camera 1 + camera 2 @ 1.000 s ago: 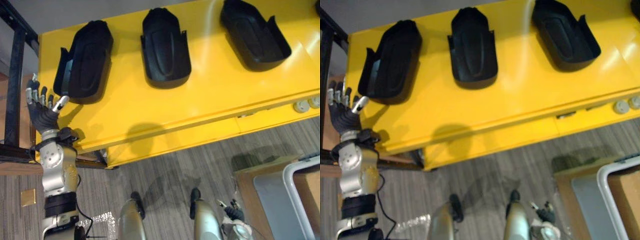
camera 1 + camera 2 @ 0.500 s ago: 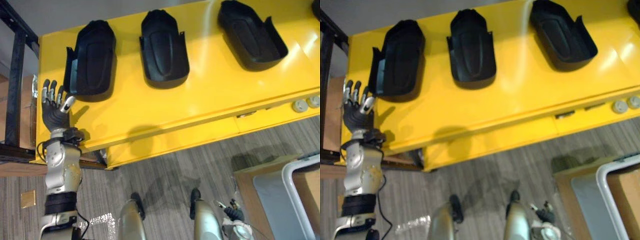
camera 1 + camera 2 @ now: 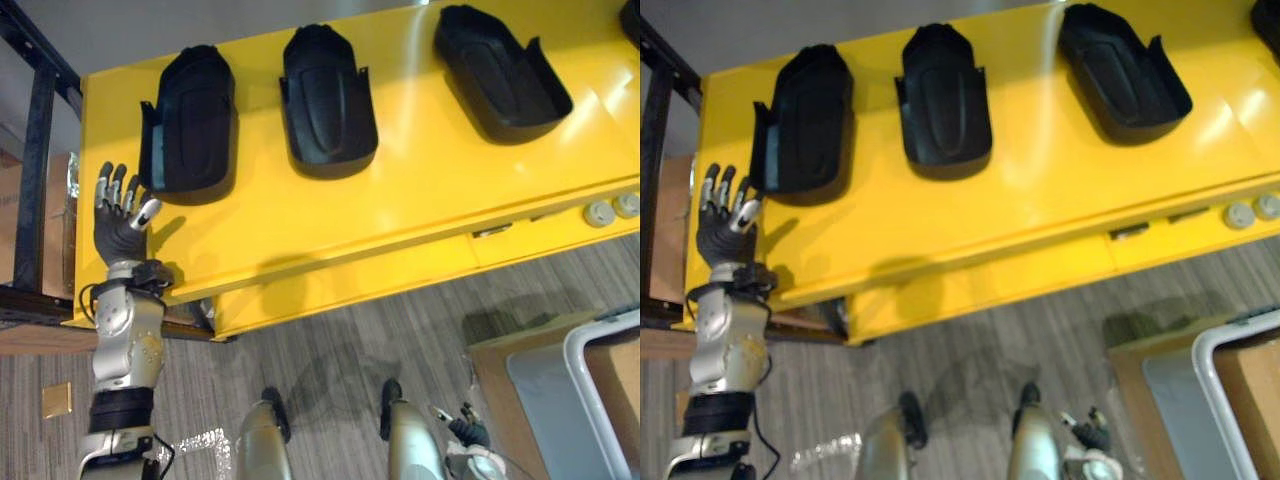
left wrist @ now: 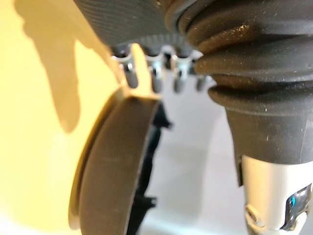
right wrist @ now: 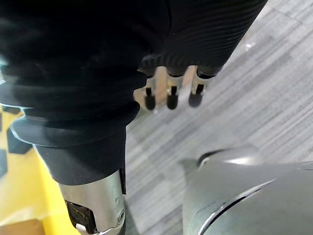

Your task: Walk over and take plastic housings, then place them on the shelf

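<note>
Four black plastic housings lie open side up on the yellow table (image 3: 400,210): a left one (image 3: 190,120), a middle one (image 3: 328,100), a right one (image 3: 500,70) and one only partly in view at the far right edge. My left hand (image 3: 120,218) is open, its fingers spread, beside the near left corner of the left housing. Its thumb is close to that corner, but contact is unclear. In the left wrist view the housing's dark rim (image 4: 112,171) curves just past my fingertips (image 4: 154,78). My right hand (image 3: 468,432) hangs low by my side, and its fingers (image 5: 168,95) are relaxed over the floor.
A black shelf frame (image 3: 35,150) stands off the table's left end. A grey bin with a white frame (image 3: 590,385) sits on the floor at the lower right. Two round knobs (image 3: 612,208) stick out of the table's front edge at the right.
My left hand has moved right along the table's left end. The left housing's near end has swung right, so it now lies straight rather than slanted. The right hand has stayed put.
</note>
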### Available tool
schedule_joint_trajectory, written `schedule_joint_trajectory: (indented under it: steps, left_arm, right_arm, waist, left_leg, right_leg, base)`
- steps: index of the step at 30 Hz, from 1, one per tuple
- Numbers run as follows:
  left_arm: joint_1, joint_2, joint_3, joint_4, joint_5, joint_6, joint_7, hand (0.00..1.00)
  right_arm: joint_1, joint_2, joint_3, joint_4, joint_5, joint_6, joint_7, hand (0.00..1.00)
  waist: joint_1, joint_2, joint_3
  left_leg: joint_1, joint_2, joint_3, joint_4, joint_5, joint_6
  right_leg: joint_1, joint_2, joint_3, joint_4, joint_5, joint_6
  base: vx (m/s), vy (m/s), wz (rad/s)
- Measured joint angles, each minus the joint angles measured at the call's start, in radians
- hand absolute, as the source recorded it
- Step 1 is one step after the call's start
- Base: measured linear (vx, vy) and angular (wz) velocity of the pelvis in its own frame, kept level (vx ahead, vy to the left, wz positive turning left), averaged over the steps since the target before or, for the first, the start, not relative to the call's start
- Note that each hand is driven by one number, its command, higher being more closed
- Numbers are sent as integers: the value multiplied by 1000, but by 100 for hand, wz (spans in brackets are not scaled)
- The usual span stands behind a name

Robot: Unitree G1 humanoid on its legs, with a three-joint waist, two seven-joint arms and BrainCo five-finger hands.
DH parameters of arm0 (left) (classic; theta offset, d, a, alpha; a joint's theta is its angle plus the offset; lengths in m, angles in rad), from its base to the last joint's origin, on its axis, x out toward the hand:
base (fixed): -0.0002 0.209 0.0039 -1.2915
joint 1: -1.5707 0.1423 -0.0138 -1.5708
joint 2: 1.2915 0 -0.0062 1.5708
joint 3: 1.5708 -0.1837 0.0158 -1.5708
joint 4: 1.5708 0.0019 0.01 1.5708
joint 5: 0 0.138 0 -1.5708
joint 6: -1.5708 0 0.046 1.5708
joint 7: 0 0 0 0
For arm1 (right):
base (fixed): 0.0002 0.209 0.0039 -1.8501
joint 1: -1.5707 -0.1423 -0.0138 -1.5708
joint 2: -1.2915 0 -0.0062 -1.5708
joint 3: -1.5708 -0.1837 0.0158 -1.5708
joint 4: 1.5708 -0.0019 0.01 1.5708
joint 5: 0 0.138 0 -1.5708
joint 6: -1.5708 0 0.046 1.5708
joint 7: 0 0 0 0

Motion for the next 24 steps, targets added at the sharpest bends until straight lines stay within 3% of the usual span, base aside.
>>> schedule_joint_trajectory:
  steps: [2, 3, 6, 7, 10, 14, 24]
  left_arm:
    - [14, -35, 24, -83, 112, 0, 50, 0]
    - [21, -68, 41, -144, 230, -5, 103, 0]
    - [33, -131, 43, -261, 437, -19, 209, 0]
    - [40, -158, 43, -311, 541, -22, 261, 0]
    - [80, -207, 17, -435, 719, -43, 371, 0]
    - [96, -234, -58, -523, 797, -95, 423, 0]
    - [216, -280, -125, -527, 834, -158, 420, 0]
  right_arm:
    - [0, 2, 2, -4, 0, 0, -1, 0]
    - [0, 2, 8, -7, 0, -1, -2, 0]
    - [1, 13, 16, -23, 1, -4, -7, 0]
    - [2, 22, 17, -34, 1, -8, -21, 0]
    - [3, 35, 6, -41, 2, -28, -66, 0]
    - [5, 39, -34, -39, 7, -55, -102, 0]
    - [14, 37, -72, 98, 8, -57, -107, 0]
  waist:
    - [-1, -1, 0]
    - [-1, -1, -1]
    - [-1, -5, -3]
    - [-2, -6, -7]
    - [-3, -5, -39]
    - [-3, -8, -72]
    - [-21, -13, -127]
  left_leg:
    - [0, 0, -1, 1, 0, 0]
    - [0, 0, -1, 1, 0, 0]
    - [1, 1, -7, 5, -3, -5]
    - [0, 3, -9, 8, -7, -10]
    - [1, 12, -8, 20, -21, -15]
    - [22, 7, -9, 9, -22, -17]
    - [147, -25, 5, -117, 8, -22]
  right_leg:
    - [0, 0, 0, 3, -2, -2]
    - [-1, 0, -1, 6, -5, -3]
    - [-2, -1, -2, 21, -20, -3]
    - [-1, -2, -4, 24, -29, -6]
    - [0, 3, -5, 27, -39, -11]
    - [21, 2, -7, 20, -39, -11]
    - [138, 0, -11, -86, -22, 1]
  base:
    - [0, 0, 0]
    - [0, 0, 0]
    - [-1, -21, 3]
    - [0, 0, 0]
    - [36, -16, -4]
    - [79, -6, 3]
    - [51, -21, 1]
